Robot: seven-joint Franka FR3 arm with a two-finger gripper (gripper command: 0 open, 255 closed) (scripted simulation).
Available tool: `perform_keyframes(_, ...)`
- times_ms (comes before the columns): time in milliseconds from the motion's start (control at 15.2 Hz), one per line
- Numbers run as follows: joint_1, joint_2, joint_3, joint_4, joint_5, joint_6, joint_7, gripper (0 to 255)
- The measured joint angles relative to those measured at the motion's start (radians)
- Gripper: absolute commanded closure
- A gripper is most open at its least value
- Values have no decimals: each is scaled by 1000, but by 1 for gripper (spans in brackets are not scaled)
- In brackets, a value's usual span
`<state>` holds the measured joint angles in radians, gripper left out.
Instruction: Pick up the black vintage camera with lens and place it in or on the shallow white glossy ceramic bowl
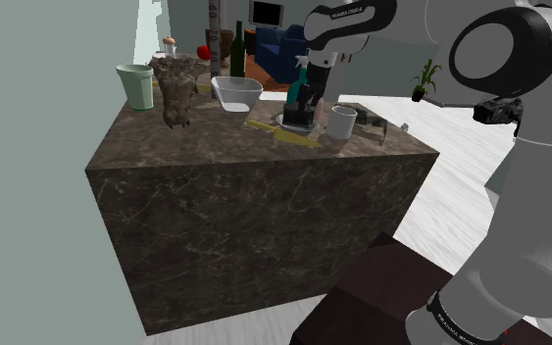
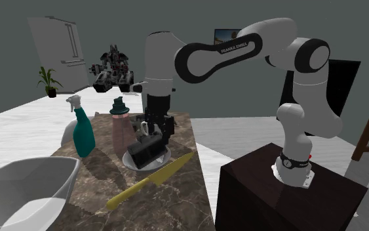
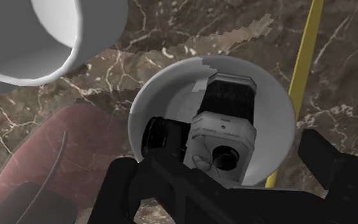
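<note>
Camera (image 3: 225, 127) lies in the shallow white bowl (image 3: 165, 102) on the marble tabletop (image 3: 171, 38); fingers (image 3: 336, 168) spread wide above it.

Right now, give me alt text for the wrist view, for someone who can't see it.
A black and silver camera lies in a shallow white bowl on a dark marbled counter, with the open black hand poised over it. A white mug stands to one side of the bowl, and a yellow knife lies along the other.
</note>
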<state>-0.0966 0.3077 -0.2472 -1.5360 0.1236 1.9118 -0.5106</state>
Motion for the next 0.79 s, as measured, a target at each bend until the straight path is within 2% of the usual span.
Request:
perform_keyframes(132, -1, -1, -1, 11, -1, -12, 0, 0)
perform_keyframes(396, -4, -12, -3, 97, -5, -107, 6, 0)
perform_keyframes(792, -5, -14, -4, 107, -6, -120, 5, 0)
